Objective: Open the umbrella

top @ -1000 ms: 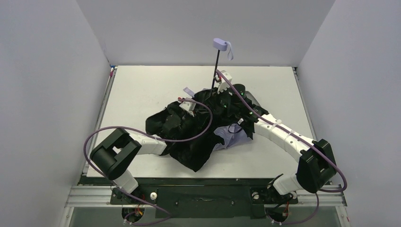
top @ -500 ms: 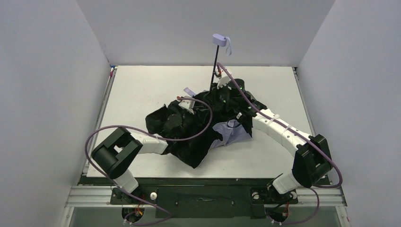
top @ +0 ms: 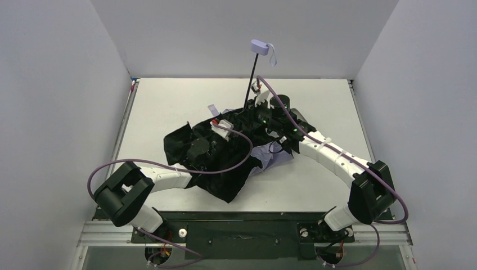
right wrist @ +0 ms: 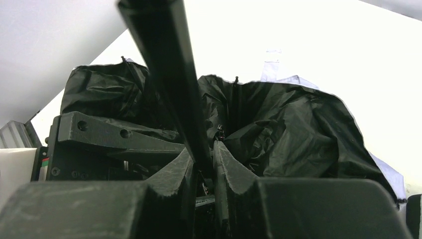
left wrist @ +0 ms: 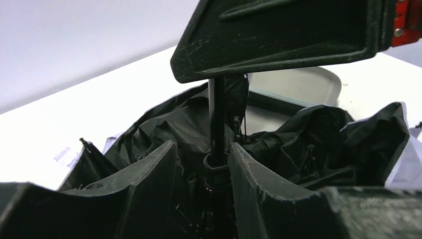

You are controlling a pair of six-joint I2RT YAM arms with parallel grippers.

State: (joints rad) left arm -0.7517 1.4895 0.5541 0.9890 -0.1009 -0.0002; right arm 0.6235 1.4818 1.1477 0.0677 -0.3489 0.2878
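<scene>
Seen from above, folds of the umbrella (top: 225, 174) bury the left gripper (left wrist: 204, 152) and right gripper (right wrist: 203, 149) at the shaft (top: 251, 84)

The umbrella (top: 225, 152) has slid left across the counter (top: 163, 101) — the left edge of its black canopy (top: 183, 146) now lies nearer the counter's left side; the left arm (top: 121, 194) has swung its elbow out left and toward the near edge; the knob handle (top: 259, 46) has risen slightly and drifted left; the right hand (right wrist: 203, 167) has moved farther from the bases — less lavender shows beside it.
</scene>
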